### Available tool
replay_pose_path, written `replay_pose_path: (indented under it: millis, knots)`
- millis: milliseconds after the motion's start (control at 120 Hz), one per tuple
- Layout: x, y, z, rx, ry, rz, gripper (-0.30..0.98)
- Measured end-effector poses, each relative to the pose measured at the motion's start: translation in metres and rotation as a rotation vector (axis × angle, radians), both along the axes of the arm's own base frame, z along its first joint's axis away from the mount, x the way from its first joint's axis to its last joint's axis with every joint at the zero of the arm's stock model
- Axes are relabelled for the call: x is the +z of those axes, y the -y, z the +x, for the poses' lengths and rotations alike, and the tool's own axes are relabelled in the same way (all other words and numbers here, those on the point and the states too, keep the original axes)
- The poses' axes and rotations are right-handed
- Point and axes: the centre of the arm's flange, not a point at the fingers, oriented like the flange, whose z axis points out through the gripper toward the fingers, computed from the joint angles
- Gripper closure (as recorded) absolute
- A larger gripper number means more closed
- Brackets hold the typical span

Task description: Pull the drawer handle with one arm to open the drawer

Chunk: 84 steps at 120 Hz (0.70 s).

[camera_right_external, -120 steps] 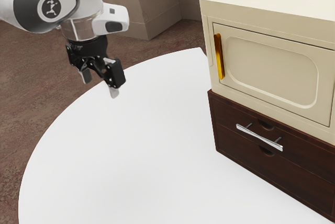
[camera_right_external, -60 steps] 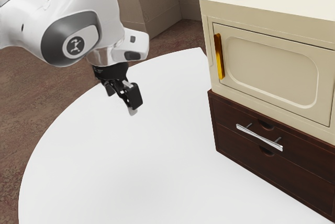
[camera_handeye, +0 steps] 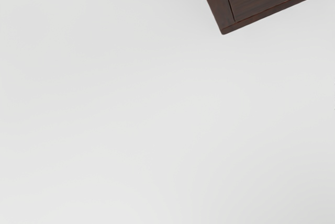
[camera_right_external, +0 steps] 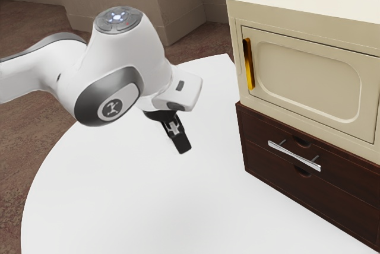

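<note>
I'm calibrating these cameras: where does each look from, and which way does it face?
Exterior view: beside the arm, facing down across the white table toward the wooden drawer unit; shows the arm and gripper.
Wrist view: at the arm's end, facing down at the table and the drawer unit's corner.
Shared: table and drawer unit.

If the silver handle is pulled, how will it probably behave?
The silver handle looks metallic, so probably stiff. Its shiny surface may be somewhat slippery. Two posts join it to the brown drawer front, so it likely will not roll.
</note>
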Motion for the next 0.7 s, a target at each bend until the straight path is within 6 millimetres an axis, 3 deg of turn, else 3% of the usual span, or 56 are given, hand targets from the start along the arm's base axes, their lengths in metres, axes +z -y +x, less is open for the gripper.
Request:
replay_pose_path:
  millis: [158,383,567,700]
  knots:
    - [-0.002,0.025,-0.013,-0.133,0.062,0.017,0.00]
    - [-0.001,0.078,-0.028,-0.314,0.081,0.048,0.00]
    - [-0.024,0.092,-0.031,-0.446,0.150,0.072,0.00]
    - [-0.024,0.113,-0.036,-0.569,0.226,0.121,0.00]
